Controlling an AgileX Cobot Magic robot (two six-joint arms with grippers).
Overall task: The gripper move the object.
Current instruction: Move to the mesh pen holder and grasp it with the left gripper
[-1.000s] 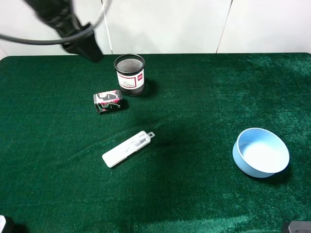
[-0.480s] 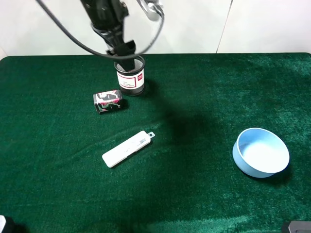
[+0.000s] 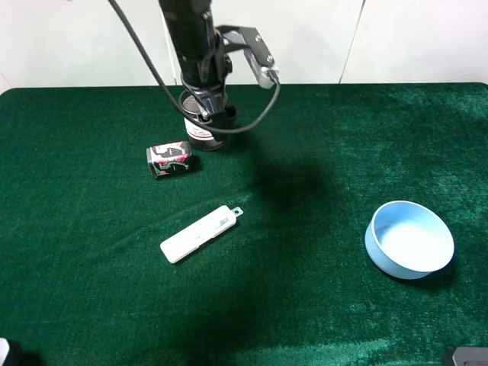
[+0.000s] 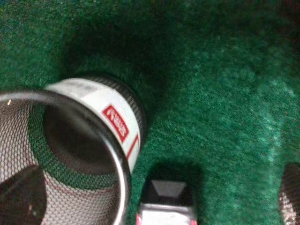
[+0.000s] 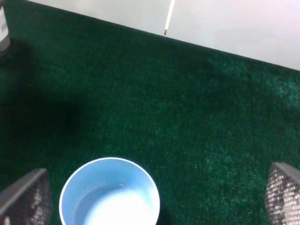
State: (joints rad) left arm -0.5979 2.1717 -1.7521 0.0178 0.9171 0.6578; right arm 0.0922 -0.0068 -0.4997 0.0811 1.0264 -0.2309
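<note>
Key relation: the left claw (image 3: pixel 212 114), black w/ dark fingers, grey bracket and thick cables, hangs right on top of the round black wire-mesh pen cup (image 3: pixel 201 136). That is in the upper left-centre of the exterior high view, near the far edge of the green felt worktop (image 3: pixel 320 305). Cup stands upright, long axis vertical, mouth up, white label w/ red mark facing the frame's bottom. Left claw is spread wide, nothing pinched. In the left wrist view one finger (image 4: pixel 21 197) shows at lower left over the cup's mouth, prob. inside the rim. The other (image 4: pixel 291 192) sits at the far right edge, well outside the wall. So part of the cup wall lies between the fingers; next is likely closing on it, no turning needed as the cup is round. Right claw (image 5: pixel 157 168) is also spread, holding nothing, above the light blue bowl (image 5: pixel 101 183) at the exterior view's right, well apart from the cup; left arm is clearly nearer. Small black-and-pink box (image 3: pixel 168 159) lies just beside the cup, lower left of it, not touching.
</note>
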